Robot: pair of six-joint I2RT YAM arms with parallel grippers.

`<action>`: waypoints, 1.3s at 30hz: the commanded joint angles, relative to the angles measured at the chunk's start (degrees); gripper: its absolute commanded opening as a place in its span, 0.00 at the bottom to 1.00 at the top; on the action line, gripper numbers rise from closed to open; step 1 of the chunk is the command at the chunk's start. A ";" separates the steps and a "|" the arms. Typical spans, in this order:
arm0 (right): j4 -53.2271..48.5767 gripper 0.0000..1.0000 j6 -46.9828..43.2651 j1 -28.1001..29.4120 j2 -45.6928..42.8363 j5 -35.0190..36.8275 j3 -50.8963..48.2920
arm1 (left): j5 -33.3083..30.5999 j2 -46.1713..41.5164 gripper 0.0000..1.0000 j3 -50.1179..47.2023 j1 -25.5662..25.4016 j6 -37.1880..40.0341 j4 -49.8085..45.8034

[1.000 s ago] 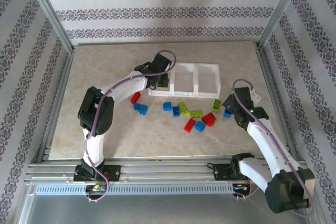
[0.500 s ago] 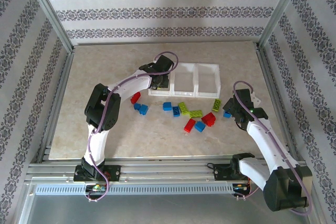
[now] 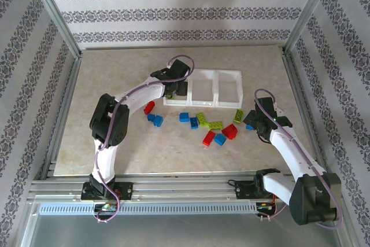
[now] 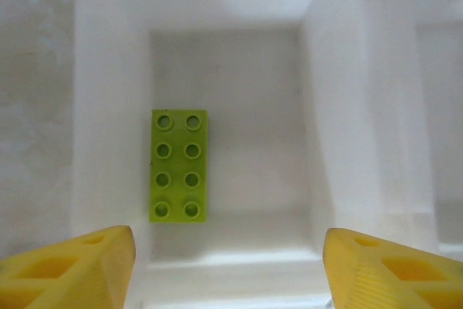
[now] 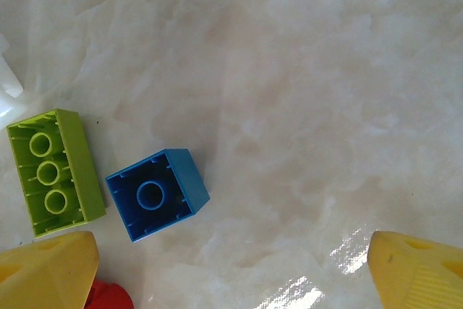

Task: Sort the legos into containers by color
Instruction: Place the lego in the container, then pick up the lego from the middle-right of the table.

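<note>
- Legos (image 3: pixel 215 124): small rigid plastic bricks in red, blue and lime green. They are scattered mid-tabletop (image 3: pixel 115 73), just on the near side of the white translucent tray (image 3: pixel 229 105). They are likely light, hard and slick-sided.
- One lime green eight-stud brick (image 4: pixel 178 166) lies studs-up in the tray's left compartment, close to its left wall. The left gripper (image 4: pixel 228 260) hovers above it, yellow fingers apart, holding nothing.
- The right gripper (image 5: pixel 231 262), fingers wide apart and empty, hangs over a square blue brick (image 5: pixel 155 193) toward the tabletop's right edge. This brick lies hollow side up, just beside an upturned lime brick (image 5: pixel 54 171).
- Best hold, I judge: pinch two flat opposite side walls, not the studs. On the smooth marbled surface the brick may skid.
</note>
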 commanded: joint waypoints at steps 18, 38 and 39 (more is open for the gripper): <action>1.29 0.73 -7.42 -0.25 11.44 -5.92 6.76 | -8.41 -34.44 1.00 -33.41 -0.45 -3.72 17.08; 1.03 0.48 -12.01 -0.29 28.56 -6.91 14.03 | -11.71 -49.17 1.00 -51.42 4.18 -14.47 18.20; 1.03 0.47 -11.93 -0.33 28.83 -6.98 14.19 | -11.83 -49.03 1.00 -51.31 4.36 -14.52 17.84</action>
